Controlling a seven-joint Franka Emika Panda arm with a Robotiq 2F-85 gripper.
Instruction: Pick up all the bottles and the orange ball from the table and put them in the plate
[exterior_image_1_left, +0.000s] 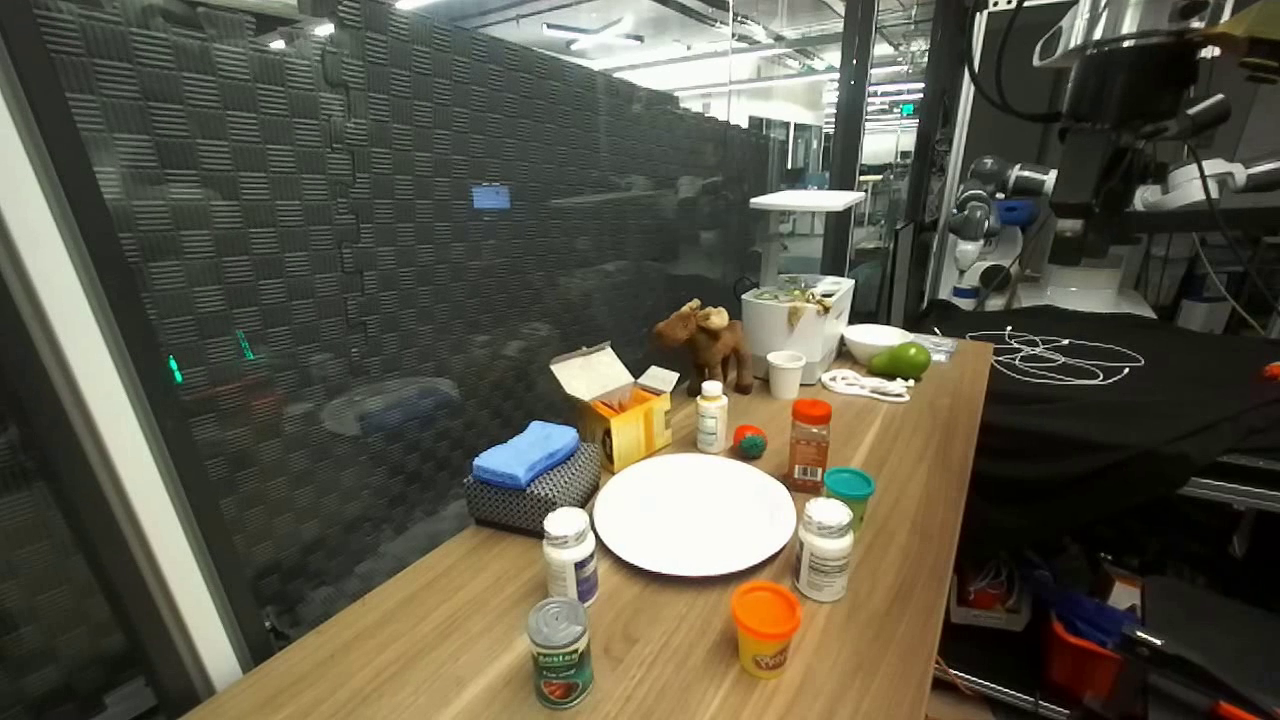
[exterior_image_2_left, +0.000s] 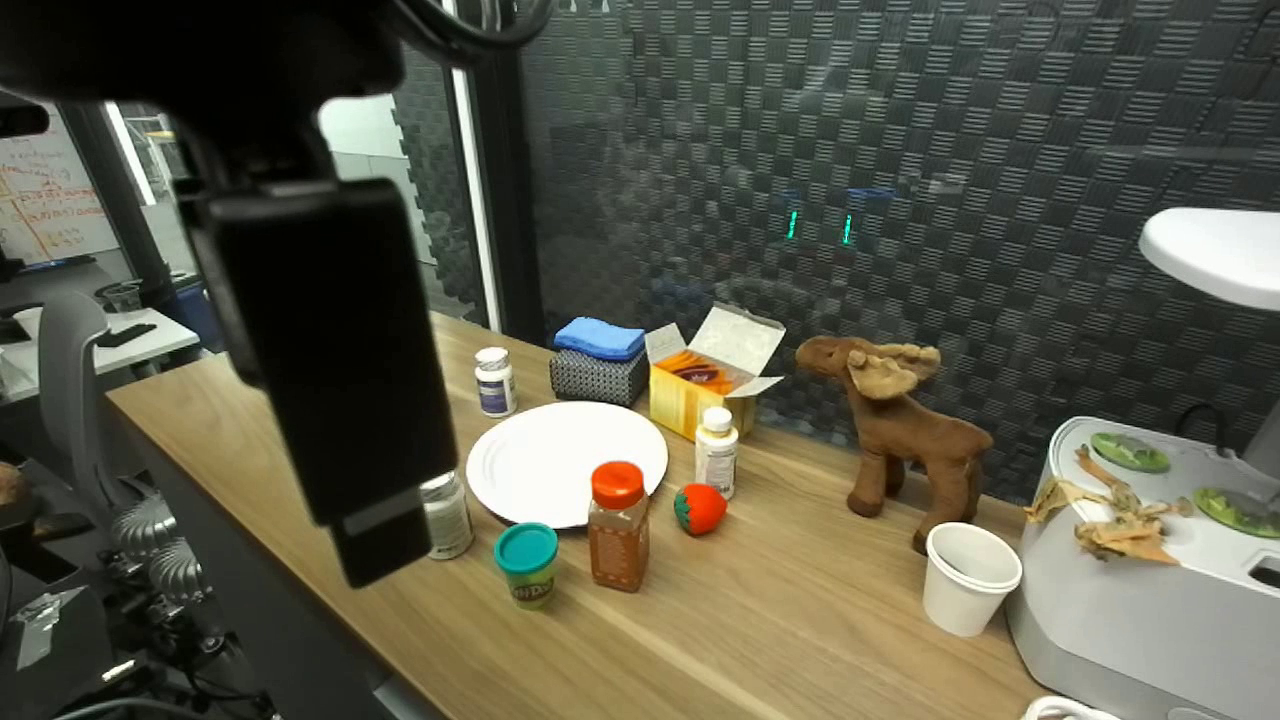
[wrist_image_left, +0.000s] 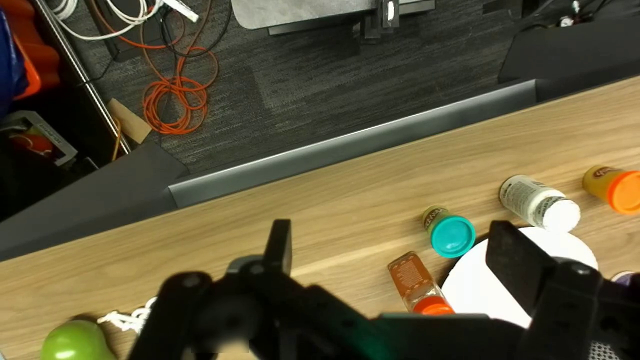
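The white plate (exterior_image_1_left: 694, 515) lies bare on the wooden table (exterior_image_1_left: 905, 560). Around it stand three white-capped bottles (exterior_image_1_left: 825, 555) (exterior_image_1_left: 570, 560) (exterior_image_1_left: 712, 418), a bottle with a red-orange cap (exterior_image_1_left: 808, 450) and a green-lidded jar (exterior_image_1_left: 849, 488). A jar with an orange lid (exterior_image_1_left: 766, 630) stands in front. The orange ball (exterior_image_1_left: 750, 441), red-orange with a green patch, sits behind the plate; it also shows in an exterior view (exterior_image_2_left: 700, 510). My gripper (wrist_image_left: 392, 237) is open and empty, above the table. In the wrist view the ball and one bottle are hidden behind it.
A yellow open carton (exterior_image_1_left: 635, 425), a blue cloth (exterior_image_1_left: 527, 453) on a grey box, a toy moose (exterior_image_2_left: 905, 430), paper cups (exterior_image_2_left: 968, 580) and a white planter (exterior_image_2_left: 1150, 600) line the wall side. A can (exterior_image_1_left: 560, 655) stands near the front. A green pear (wrist_image_left: 75, 342) lies by white cord.
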